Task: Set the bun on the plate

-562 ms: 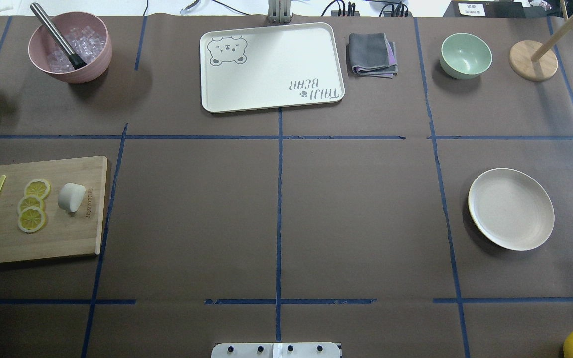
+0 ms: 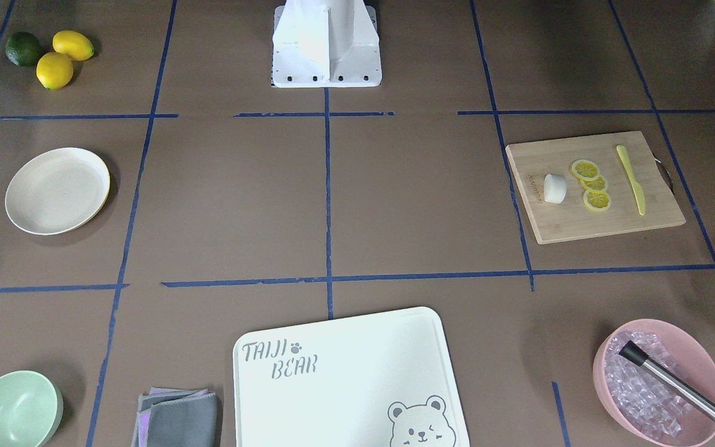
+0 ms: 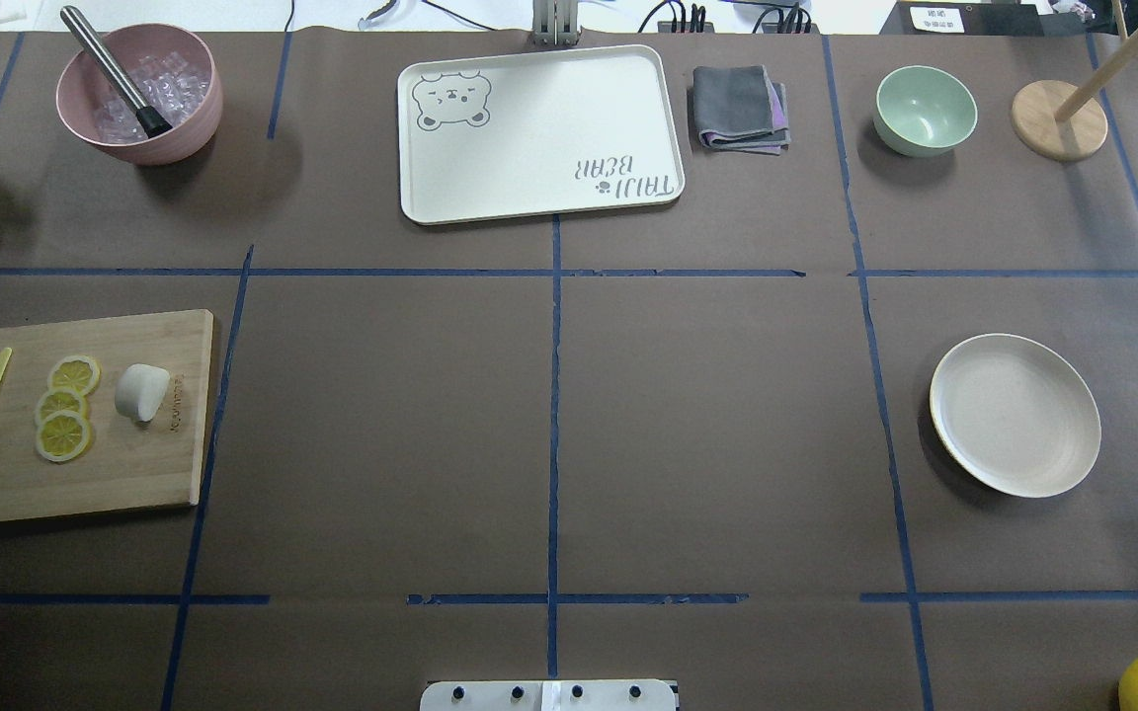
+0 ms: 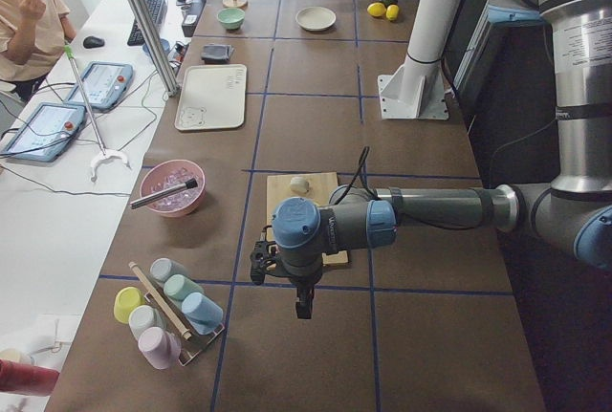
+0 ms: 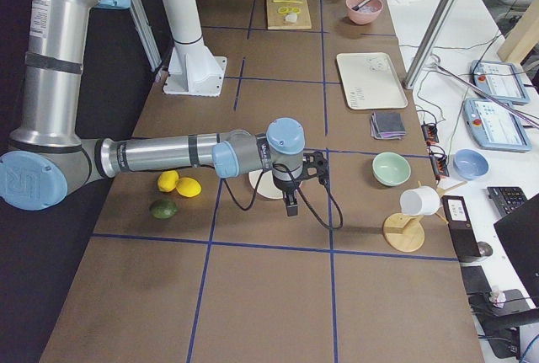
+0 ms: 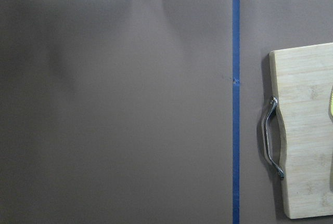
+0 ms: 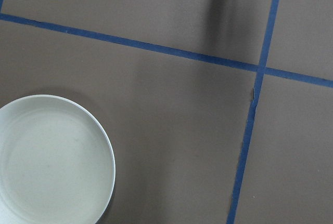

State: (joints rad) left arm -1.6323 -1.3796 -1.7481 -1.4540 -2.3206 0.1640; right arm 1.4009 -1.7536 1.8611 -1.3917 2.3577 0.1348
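Currently | bun (image 3: 141, 391) on edge-cropped board (image 3: 124, 474), well apart from plate (image 3: 1014, 415) | left jaws, right jaws: grip state cannot tell

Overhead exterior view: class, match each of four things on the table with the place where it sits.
Things:
1 bun
2 plate
3 metal stick
4 folded grey cloth

Places:
a beside the bear tray
b in the pink bowl
c on the wooden board
d straight on the table, nothing on it

Pairs: 1-c; 2-d; 3-b; 4-a
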